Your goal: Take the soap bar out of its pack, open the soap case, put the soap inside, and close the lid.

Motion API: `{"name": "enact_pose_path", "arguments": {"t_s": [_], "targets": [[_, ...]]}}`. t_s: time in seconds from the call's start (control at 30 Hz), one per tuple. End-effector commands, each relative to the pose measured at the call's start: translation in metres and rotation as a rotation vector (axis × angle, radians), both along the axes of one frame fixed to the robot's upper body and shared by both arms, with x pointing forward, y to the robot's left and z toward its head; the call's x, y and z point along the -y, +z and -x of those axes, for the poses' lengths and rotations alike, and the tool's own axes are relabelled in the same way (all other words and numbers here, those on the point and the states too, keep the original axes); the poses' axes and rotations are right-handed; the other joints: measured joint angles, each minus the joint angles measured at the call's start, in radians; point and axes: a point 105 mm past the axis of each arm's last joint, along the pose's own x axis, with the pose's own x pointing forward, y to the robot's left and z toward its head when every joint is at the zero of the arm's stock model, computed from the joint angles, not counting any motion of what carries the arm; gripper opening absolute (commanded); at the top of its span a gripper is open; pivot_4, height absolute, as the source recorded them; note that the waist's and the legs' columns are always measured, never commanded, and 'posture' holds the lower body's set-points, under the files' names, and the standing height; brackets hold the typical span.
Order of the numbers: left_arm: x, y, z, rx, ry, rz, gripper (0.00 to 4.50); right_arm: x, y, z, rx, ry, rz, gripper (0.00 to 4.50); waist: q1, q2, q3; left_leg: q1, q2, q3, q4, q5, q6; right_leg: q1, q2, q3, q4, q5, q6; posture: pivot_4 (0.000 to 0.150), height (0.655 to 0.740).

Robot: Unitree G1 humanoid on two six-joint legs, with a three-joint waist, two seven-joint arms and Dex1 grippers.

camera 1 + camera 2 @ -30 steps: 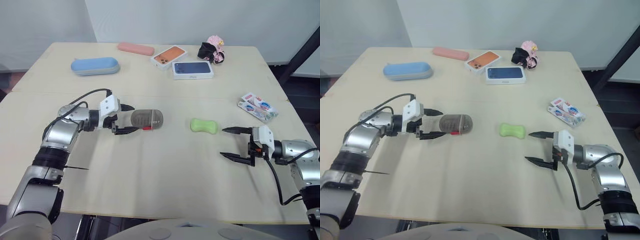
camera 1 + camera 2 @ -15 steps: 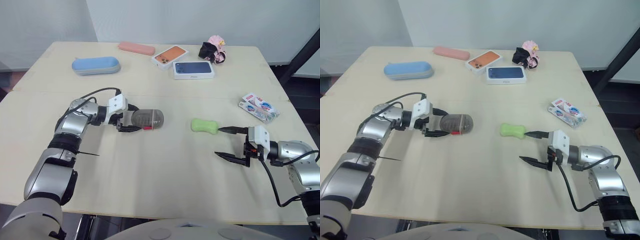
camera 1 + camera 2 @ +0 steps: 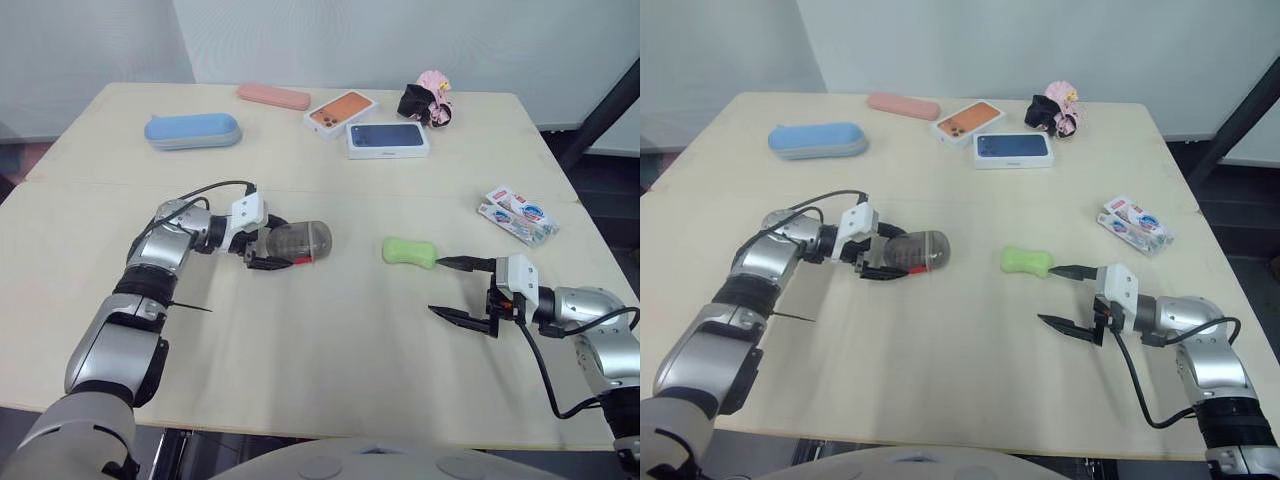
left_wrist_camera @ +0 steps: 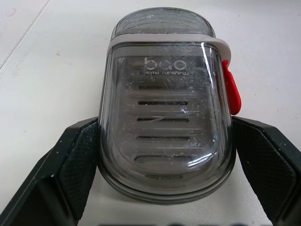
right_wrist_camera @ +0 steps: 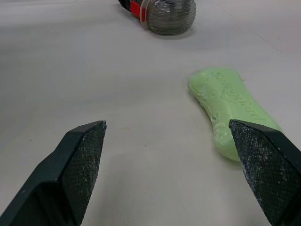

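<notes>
The smoky transparent soap case (image 3: 300, 240) with a red clasp lies closed on its side at centre-left of the table. My left gripper (image 3: 283, 243) holds it, one black finger pressed on each side, as the left wrist view shows around the case (image 4: 164, 117). The green soap bar (image 3: 409, 251) lies bare on the table right of centre. My right gripper (image 3: 452, 288) stands open just right of the bar, its far fingertip close to the bar's end and nothing between the fingers. In the right wrist view the soap (image 5: 230, 106) lies ahead of one finger.
The torn soap pack (image 3: 516, 214) lies near the right edge. At the back stand a blue case (image 3: 192, 130), a pink case (image 3: 272, 96), an orange phone box (image 3: 339, 110), a dark blue phone box (image 3: 387, 139) and a black-and-pink bundle (image 3: 424, 101).
My left gripper has slid right, further around the soap case, and the case has shifted slightly right. My right gripper has moved left toward the soap bar.
</notes>
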Motion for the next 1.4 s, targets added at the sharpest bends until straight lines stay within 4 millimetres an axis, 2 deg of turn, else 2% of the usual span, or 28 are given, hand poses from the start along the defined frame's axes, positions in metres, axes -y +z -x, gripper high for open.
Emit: {"name": "enact_pose_path", "arguments": {"t_s": [0.03,0.4,0.53,0.73,0.87,0.97,1.13,1.3,1.4], "targets": [[0.004,0.003,0.001,0.031,-0.001,0.014,4.5,0.003,0.005,-0.001,0.033,-0.004,-0.01,4.49,0.001,0.0,0.0,0.0,0.0,0.0,0.0,0.0,0.0,0.0,0.0,0.0,0.0,0.0,0.0,0.15,0.74],[0.004,-0.002,0.0,0.049,0.016,0.003,4.5,0.005,0.003,-0.001,0.027,0.003,-0.006,4.49,0.0,0.0,0.0,0.001,0.0,0.0,0.0,0.0,0.001,0.0,-0.001,-0.001,0.0,0.0,0.0,0.15,0.74],[0.005,0.0,-0.002,0.064,0.025,0.016,3.5,0.006,0.002,0.0,0.024,0.002,-0.003,4.5,0.0,0.0,0.0,0.001,0.0,0.0,0.0,-0.001,0.001,0.0,-0.001,-0.001,0.0,0.0,0.0,0.15,0.74],[0.004,0.003,-0.002,0.084,0.027,0.023,3.5,0.008,0.005,0.0,0.037,0.005,-0.001,4.5,0.0,0.0,0.0,0.001,0.0,0.0,0.0,-0.001,0.001,0.0,-0.001,-0.001,0.0,0.0,0.0,0.15,0.74],[0.004,0.015,0.003,0.157,0.003,0.038,3.5,0.001,0.025,-0.006,0.02,0.01,-0.045,4.5,-0.003,0.0,0.0,0.0,0.001,0.0,0.0,-0.001,0.001,0.0,-0.001,-0.001,-0.001,0.0,0.0,0.15,0.74],[0.006,0.027,0.012,0.231,-0.018,0.064,3.5,-0.016,0.045,-0.009,-0.109,0.033,-0.102,4.5,-0.004,0.001,0.0,0.001,0.002,0.0,0.0,0.0,0.001,0.0,-0.001,-0.001,-0.001,0.0,0.0,0.15,0.74],[0.012,0.038,0.033,0.334,-0.046,0.086,3.5,-0.052,0.069,0.002,-0.338,0.12,-0.108,4.5,0.002,0.001,0.0,0.002,0.004,-0.001,0.0,0.0,0.0,0.0,0.001,-0.001,-0.001,0.0,0.0,0.15,0.74],[0.025,0.046,0.052,0.423,-0.038,0.124,3.5,-0.071,0.07,-0.008,-0.551,0.015,-0.073,4.5,0.012,0.001,0.001,0.002,0.003,0.0,0.0,0.0,0.0,0.0,0.0,0.0,-0.002,0.0,0.0,0.15,0.74],[0.032,0.048,0.063,0.447,-0.034,0.146,3.5,-0.081,0.075,-0.01,-0.724,0.0,-0.127,4.5,0.013,0.001,0.001,0.002,0.0,0.0,-0.001,0.001,-0.002,-0.001,0.001,0.001,-0.002,0.0,0.0,0.15,0.74]]}}
